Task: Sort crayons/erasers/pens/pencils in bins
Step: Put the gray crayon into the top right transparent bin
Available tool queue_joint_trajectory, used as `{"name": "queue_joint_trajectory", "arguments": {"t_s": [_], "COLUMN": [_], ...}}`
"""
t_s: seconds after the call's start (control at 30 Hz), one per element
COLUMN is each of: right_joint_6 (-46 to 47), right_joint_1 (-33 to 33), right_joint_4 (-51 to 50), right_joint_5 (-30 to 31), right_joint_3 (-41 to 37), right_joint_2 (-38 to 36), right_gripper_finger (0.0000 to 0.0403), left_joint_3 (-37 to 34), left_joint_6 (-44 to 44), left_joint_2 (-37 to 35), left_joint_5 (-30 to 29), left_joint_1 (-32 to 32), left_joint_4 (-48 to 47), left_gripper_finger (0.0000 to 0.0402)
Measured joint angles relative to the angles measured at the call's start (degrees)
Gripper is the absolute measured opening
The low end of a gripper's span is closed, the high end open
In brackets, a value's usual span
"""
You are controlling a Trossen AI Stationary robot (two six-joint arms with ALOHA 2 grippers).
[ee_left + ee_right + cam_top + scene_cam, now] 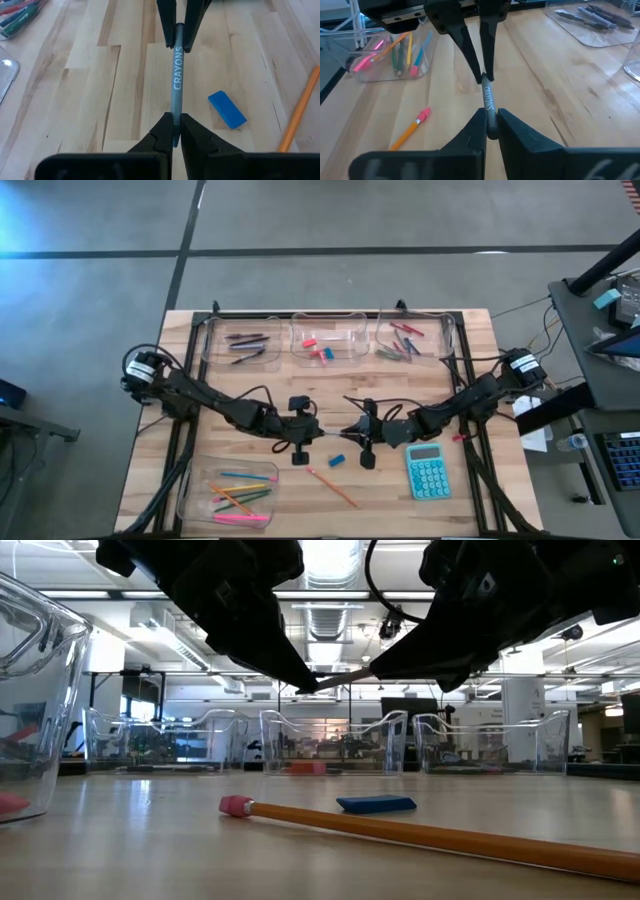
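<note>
We see the left gripper [176, 129] and right gripper [491, 121] both clamped on one grey crayon [177, 85]; it hangs above the blue eraser [227, 109].

Premises are a robotics laboratory or test hall. The wooden table [300, 500] stands on a grey concrete floor [330, 215] marked with dark lines. Beyond the table, the low view shows an open industrial ceiling [330, 625] with exposed ducts and strip lighting, white columns and dark monitors. Beside the table's right edge stands a dark equipment bench [605, 300] (cables trail from it) carrying electronics and a keyboard [622, 460].
</note>
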Motion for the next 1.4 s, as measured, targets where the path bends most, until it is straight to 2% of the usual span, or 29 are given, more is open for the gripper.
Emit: {"name": "queue_joint_trajectory", "arguments": {"t_s": [0.13, 0.33, 0.43, 0.57, 0.83, 1.0, 1.2, 1.4], "right_joint_6": [-0.03, -0.53, 1.0, 1.18, 3.07, 9.22, 12.99, 13.61], "right_joint_1": [0.0, -0.25, -1.44, -3.94, -12.27, -19.7, -28.61, -35.03], "right_joint_4": [0.0, -1.71, -8.04, -17.22, -40.35, -54.17, -55.58, -52.86], "right_joint_5": [0.02, 1.02, 5.55, 10.86, 23.64, 25.7, 25.08, 22.54], "right_joint_3": [0.0, 0.0, 0.0, -0.02, -0.24, -2.76, -11.34, -18.06], "right_joint_2": [-0.01, -0.89, -4.05, -11.46, -30.23, -39.61, -47.31, -50.61], "right_gripper_finger": [0.0023, 0.0023, 0.0023, 0.0023, 0.0023, 0.0023, 0.0023, 0.0024], "left_joint_3": [-0.06, -0.19, -0.16, -0.25, -0.38, -0.65, -0.73, -0.75], "left_joint_6": [0.0, 2.75, 2.89, 2.59, 2.43, 2.41, 2.39, 2.43], "left_joint_2": [0.0, -0.64, -2.22, -4.56, -5.35, -5.35, -5.37, -5.38], "left_joint_5": [-0.04, -3.07, -6.64, -7.53, -7.48, -7.41, -7.37, -7.3], "left_joint_1": [0.0, 0.0, 0.0, 0.01, -0.21, -0.19, -0.16, -0.24], "left_joint_4": [0.05, -0.05, -0.61, -0.3, -0.07, -0.01, 0.81, 2.08], "left_gripper_finger": [0.0025, 0.0089, 0.0117, 0.0138, 0.014, 0.0141, 0.0141, 0.0141]}}
